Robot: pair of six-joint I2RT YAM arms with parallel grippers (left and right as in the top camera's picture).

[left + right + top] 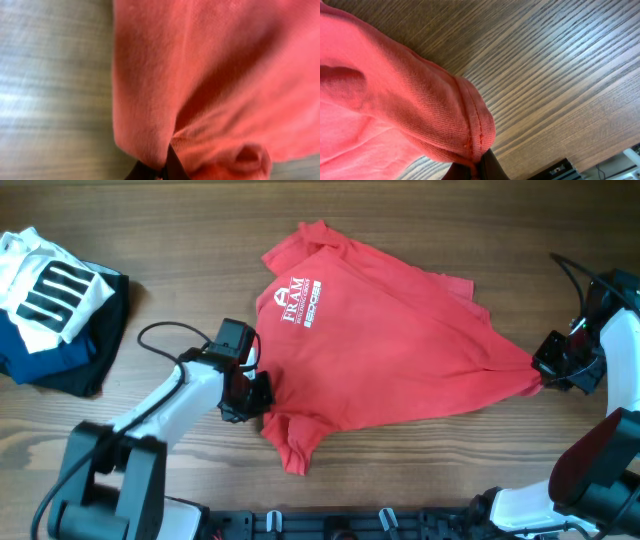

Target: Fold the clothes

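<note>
The red T-shirt [390, 340] lies spread and stretched across the middle of the wooden table, white lettering facing up near its upper left. My left gripper [258, 392] is shut on the shirt's left lower edge; the left wrist view shows red cloth [210, 75] pinched between the dark fingertips [162, 172]. My right gripper [545, 370] is shut on the shirt's right corner, which is pulled to a point. The right wrist view shows a stitched hem [475, 125] clamped in the jaws [482, 167].
A pile of other garments sits at the far left: a white one with black stripes [50, 285] on navy and black folded pieces [60, 360]. A black cable [170, 330] loops by the left arm. The table's front edge carries black hardware [340, 525].
</note>
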